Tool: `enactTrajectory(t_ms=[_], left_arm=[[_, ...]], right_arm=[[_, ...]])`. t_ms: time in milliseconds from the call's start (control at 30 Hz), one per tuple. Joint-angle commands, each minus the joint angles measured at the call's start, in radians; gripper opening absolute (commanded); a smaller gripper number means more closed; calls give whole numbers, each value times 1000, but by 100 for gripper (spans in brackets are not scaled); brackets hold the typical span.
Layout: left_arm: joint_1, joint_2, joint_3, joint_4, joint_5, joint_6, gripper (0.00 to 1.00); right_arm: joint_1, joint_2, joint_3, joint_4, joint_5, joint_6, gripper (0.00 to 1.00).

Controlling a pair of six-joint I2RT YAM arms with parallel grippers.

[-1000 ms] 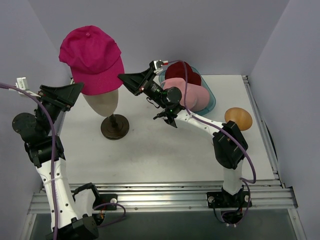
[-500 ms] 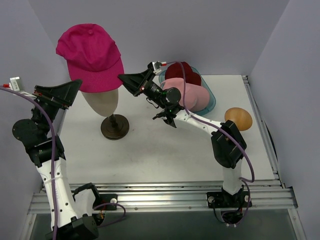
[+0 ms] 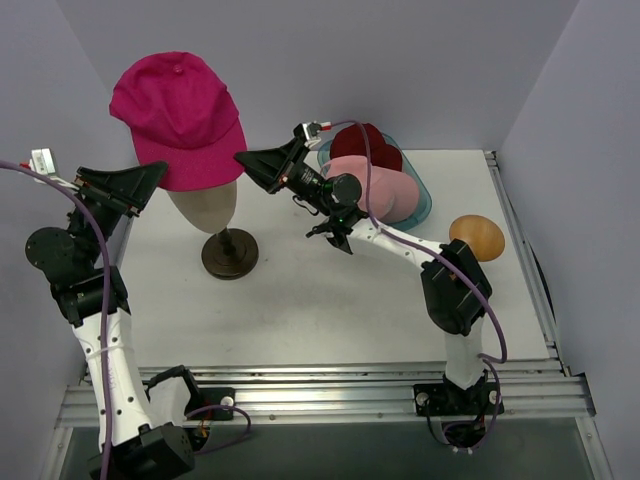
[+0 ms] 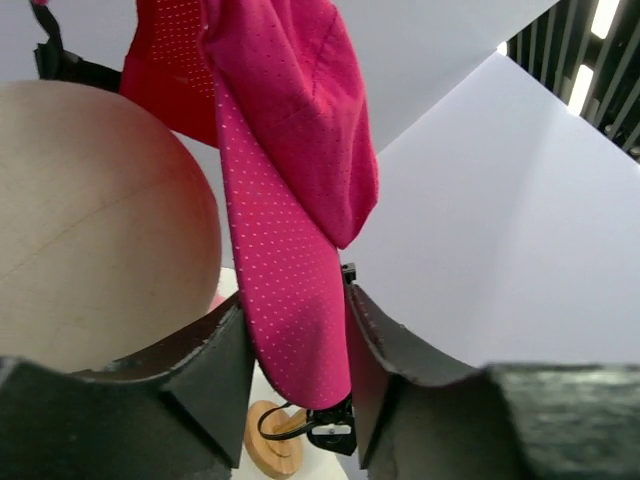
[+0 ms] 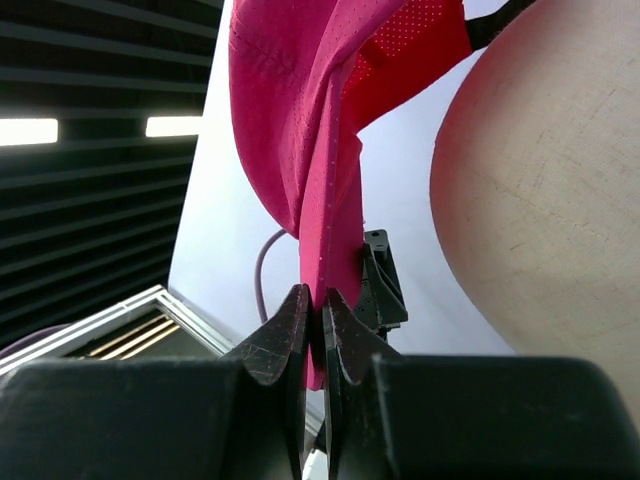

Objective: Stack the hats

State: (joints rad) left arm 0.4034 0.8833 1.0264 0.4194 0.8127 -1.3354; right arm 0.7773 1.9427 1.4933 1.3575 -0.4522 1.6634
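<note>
While the magenta cap [image 3: 180, 115] hangs above the cream head form [image 3: 205, 205], both arms reach in at it from opposite sides. The cap sits high and tilted, its crown toward the back wall. Its lower rim lies over the top of the head form; whether it rests there or only hangs in front cannot be told from above.

The right pincer [image 3: 240, 157] meets the cap at its right-hand edge. In the right wrist view its fingers [image 5: 285, 335] are pressed together on a fold of the magenta fabric, which runs up out of the closed tips, with the rounded head form just beside them.

The left pincer [image 3: 160, 170] comes in at the cap's left edge. In the left wrist view its fingers [image 4: 215, 370] stand partway apart, and the dotted peak of the cap drops down between them and fills the gap from one inner face to the other. Whether they press on the peak or only flank it cannot be told.

The head form stands on a dark round foot [image 3: 230, 255] on the white table [image 3: 300, 310]. Toward the back right, the clear teal tray [image 3: 425, 200] holds the other hats. The dark red hat [image 3: 385, 155] lies at the far end and the pale pink hats [image 3: 385, 190] overlap in front of it. A tan domed object [image 3: 477, 237] sits on the table just right of the tray.
</note>
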Motion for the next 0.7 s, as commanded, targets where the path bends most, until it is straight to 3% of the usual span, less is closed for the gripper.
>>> enactTrajectory(t_ms=[0,167,333,667], left_arm=[[-6,-23,21,10,39,29,45],[-6,-4,-11,50,39,2,27],[-8,16,-8,7,33,19,3],[23,32,-72,-25,49,-17,2]], right_arm=[[1,-36,-5,39,-71,-109,0],[-1,-34,-4,25,-71,-129,0],[-6,-40,-1,-41,-60,-194,0],[-4,-50,12,-126,-51,-248,0]])
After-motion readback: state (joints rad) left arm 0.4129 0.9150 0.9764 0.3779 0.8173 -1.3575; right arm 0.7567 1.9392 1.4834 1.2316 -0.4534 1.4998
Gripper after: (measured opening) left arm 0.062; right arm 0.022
